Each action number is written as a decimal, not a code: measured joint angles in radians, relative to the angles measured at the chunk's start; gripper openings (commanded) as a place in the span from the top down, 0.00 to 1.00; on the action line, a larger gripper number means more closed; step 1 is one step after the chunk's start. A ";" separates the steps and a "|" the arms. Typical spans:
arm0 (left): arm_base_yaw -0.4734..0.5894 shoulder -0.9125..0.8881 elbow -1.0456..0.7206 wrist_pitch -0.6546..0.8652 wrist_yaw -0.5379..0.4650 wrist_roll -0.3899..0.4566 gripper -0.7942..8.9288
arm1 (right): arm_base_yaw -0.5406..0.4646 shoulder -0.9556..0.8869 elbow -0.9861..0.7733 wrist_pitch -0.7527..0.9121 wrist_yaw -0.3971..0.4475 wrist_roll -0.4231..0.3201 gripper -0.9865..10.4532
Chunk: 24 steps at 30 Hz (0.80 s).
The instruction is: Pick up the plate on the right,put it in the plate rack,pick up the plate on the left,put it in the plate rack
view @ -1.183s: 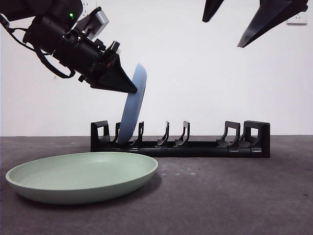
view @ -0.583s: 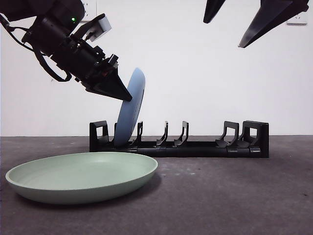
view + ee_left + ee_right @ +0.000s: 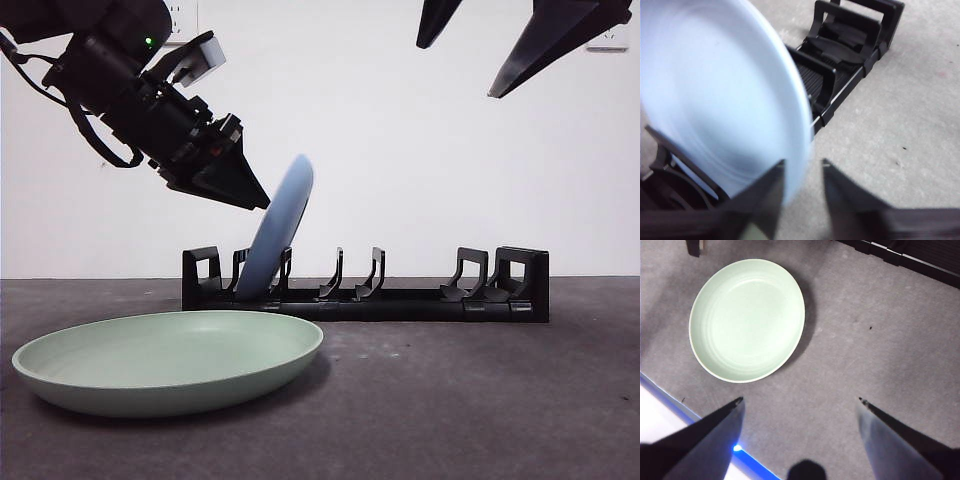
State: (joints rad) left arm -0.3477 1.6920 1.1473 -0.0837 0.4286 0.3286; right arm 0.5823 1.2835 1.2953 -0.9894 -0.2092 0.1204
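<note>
Grey speckled tabletop [image 3: 480, 400] before a white wall [image 3: 400, 150]. Round pale-green plate [image 3: 168, 362] lies flat; long black plastic plate rack [image 3: 400, 290] holds tilted light-blue plate [image 3: 280, 225], left end effector [image 3: 802, 177] straddling its rim, not visibly clamped. Right end effector [image 3: 800, 407] hangs spread.

Two plates are showing: one blue plate [image 3: 278, 226] leaning in the plate rack [image 3: 430, 298], and one green plate [image 3: 168, 360] lying in front of the plate rack. One plate rack is standing on the table [image 3: 480, 400]. Two grippers are appearing: the left gripper [image 3: 262, 196] above the rack's end, the right gripper [image 3: 462, 68] higher up.
</note>
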 measured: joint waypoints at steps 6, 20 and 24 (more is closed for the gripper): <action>0.000 -0.006 0.004 -0.063 0.019 -0.008 0.72 | 0.000 0.000 0.000 0.000 0.000 0.000 0.59; 0.000 -0.329 0.046 -0.326 0.019 -0.015 0.71 | 0.000 0.002 0.000 0.080 0.000 0.000 0.59; 0.000 -0.486 0.046 -0.437 0.019 -0.015 0.63 | 0.000 0.033 0.000 0.125 0.000 0.000 0.59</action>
State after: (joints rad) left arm -0.3481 1.2060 1.1934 -0.5205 0.4477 0.3134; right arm 0.5823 1.3167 1.2953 -0.8642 -0.2092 0.1204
